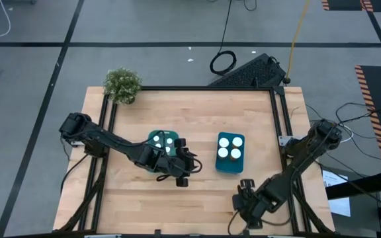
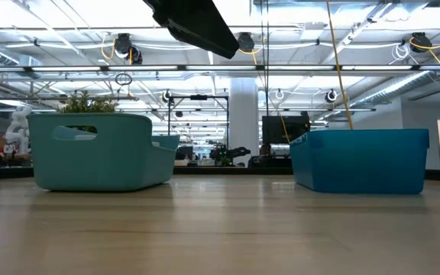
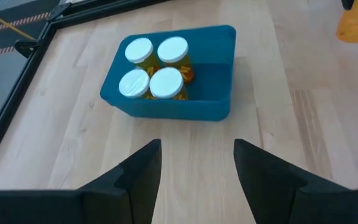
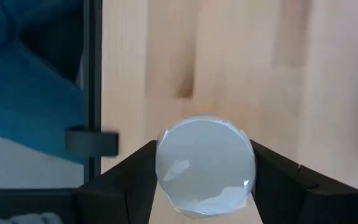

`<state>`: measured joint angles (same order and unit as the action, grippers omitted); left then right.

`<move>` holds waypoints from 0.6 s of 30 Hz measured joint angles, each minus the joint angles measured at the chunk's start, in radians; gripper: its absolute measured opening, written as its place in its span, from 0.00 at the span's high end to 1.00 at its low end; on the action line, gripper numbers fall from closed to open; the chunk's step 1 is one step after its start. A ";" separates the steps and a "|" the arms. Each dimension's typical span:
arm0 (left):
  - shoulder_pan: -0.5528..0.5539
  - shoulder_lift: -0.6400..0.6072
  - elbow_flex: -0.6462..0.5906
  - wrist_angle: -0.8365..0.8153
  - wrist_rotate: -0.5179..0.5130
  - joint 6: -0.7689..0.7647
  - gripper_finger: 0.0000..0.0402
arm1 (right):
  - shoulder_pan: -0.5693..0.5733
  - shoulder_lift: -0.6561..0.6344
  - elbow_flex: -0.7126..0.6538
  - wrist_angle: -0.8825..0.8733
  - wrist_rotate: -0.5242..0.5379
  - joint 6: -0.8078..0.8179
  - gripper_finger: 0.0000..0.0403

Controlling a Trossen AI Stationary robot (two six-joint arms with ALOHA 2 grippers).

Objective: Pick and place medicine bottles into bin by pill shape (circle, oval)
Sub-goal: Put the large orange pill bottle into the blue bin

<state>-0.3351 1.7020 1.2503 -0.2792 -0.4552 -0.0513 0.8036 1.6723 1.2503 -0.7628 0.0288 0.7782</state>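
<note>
While right gripper (image 4: 205, 186) pinches bottle (image 4: 205, 165), left gripper (image 3: 197, 168) gapes nr bin (image 3: 219, 93).

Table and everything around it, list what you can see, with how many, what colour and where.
Bins: two, teal; left bin under the left arm, right bin at table centre-right.
Bottles in right bin: four, white caps, orange bodies.
Bottles in left bin: at least two white caps, partly hidden.
Held bottle: one, white cap, between the right fingers.
Plant: one, green, far-left table corner.
Wedge-shaped panel: one, black, beyond the far table edge.
Table: one, light wood, black frame.
Left gripper: open, beside the left bin.
Right gripper: near table edge, shut on the bottle.
</note>
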 joint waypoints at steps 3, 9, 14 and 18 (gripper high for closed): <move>0.000 0.000 0.000 -0.021 0.000 -0.001 0.50 | -0.042 -0.041 0.000 0.000 0.001 -0.023 0.49; -0.001 0.000 0.000 -0.041 0.000 -0.010 0.50 | -0.125 -0.128 0.000 -0.022 0.023 -0.050 0.48; -0.003 0.000 0.000 -0.041 0.000 -0.010 0.50 | -0.188 -0.199 0.000 -0.071 0.054 -0.093 0.48; -0.003 0.000 0.000 -0.042 0.000 -0.010 0.50 | -0.246 -0.244 0.000 -0.115 0.054 -0.121 0.48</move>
<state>-0.3382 1.7020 1.2503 -0.3210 -0.4549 -0.0616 0.5575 1.4285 1.2503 -0.8781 0.0832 0.6567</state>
